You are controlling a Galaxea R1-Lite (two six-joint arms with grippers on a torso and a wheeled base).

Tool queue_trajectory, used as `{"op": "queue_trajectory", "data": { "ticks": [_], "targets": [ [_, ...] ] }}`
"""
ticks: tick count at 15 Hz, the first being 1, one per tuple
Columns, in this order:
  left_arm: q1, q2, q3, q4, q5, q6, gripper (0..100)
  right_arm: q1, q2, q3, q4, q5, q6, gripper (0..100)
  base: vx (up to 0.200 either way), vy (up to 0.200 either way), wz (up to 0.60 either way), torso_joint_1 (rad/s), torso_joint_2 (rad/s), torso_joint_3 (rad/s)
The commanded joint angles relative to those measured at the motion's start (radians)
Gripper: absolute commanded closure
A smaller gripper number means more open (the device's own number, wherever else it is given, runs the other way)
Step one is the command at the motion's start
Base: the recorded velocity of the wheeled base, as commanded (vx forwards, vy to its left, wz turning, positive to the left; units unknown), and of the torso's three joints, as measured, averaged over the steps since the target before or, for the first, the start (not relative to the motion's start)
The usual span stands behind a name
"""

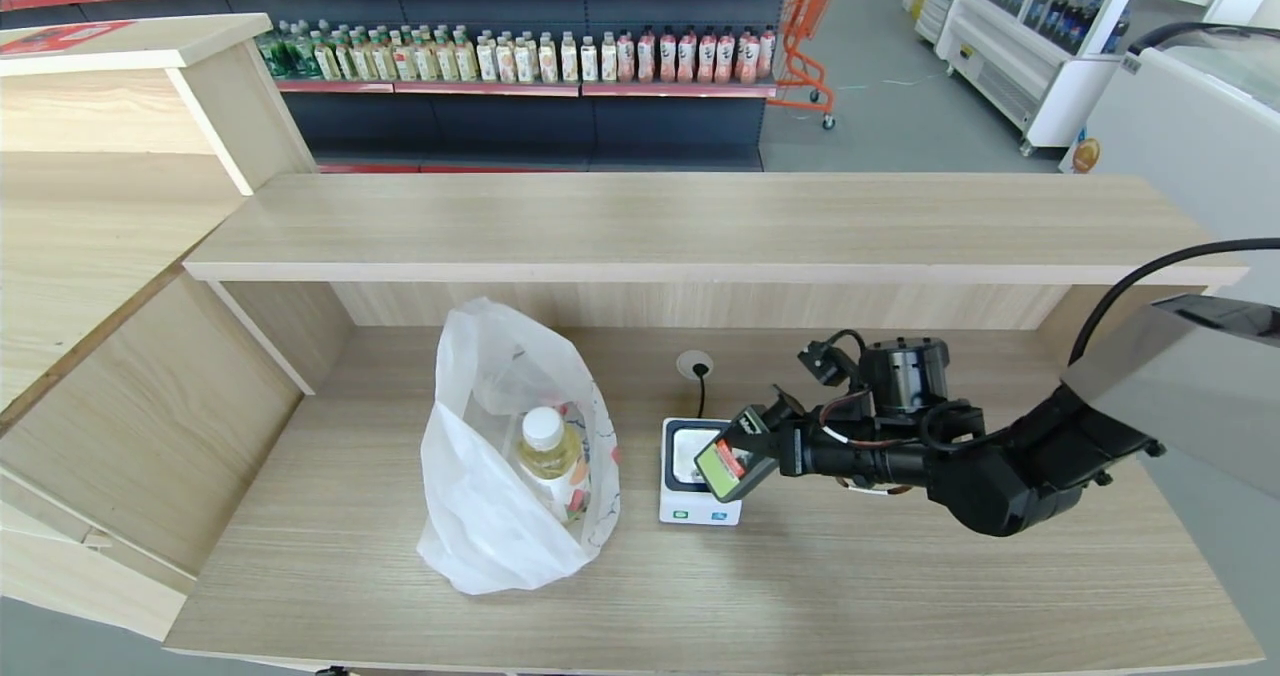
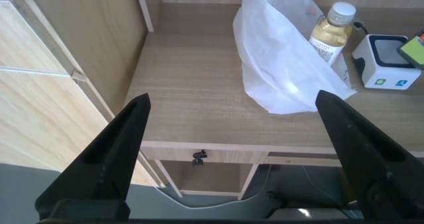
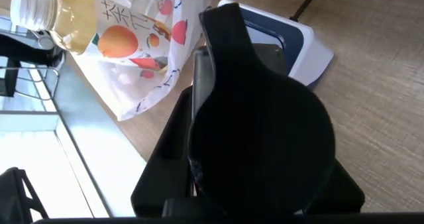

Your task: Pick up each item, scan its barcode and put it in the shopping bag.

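Over the white square scanner at the middle of the pale wooden counter, a small flat green pack with a red-and-white label is held clenched in the right gripper — tilted, with one corner dipping towards the scanner's dark window. Whether the barcode faces that window cannot be told; if it does not, the scan may be missed. Just to the left, the thin white plastic shopping bag stands slumped, and a pale tea bottle with a white cap is already leaning inside. Its mouth is loose and is not held apart: the left gripper, jaws spread and empty, hangs off the near left edge of the counter. A release made low or short could be caught on the rim — the bag might be pushed over, or the pack left outside.
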Motion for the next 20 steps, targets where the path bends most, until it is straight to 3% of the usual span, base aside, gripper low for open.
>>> {"op": "queue_trajectory", "data": {
  "ticks": [1,6,15,20],
  "targets": [
    [0.001,0.000,0.000,0.000,0.000,0.000,0,0.009,0.016,-0.020,-0.001,0.000,0.003,100,0.000,0.000,0.00,0.000,0.00,0.000],
    [-0.001,0.000,0.000,0.000,0.000,0.000,0,0.037,0.056,-0.084,-0.001,-0.003,0.022,100,0.000,0.000,0.00,0.000,0.00,0.000],
    [0.001,0.000,0.000,0.000,0.000,0.000,0,0.034,-0.031,-0.075,-0.001,-0.047,0.075,100,0.000,0.000,0.00,0.000,0.00,0.000],
    [-0.001,0.000,0.000,0.000,0.000,0.000,0,0.014,-0.349,0.149,-0.001,-0.050,0.008,100,0.000,0.000,0.00,0.000,0.00,0.000]
  ]
}}
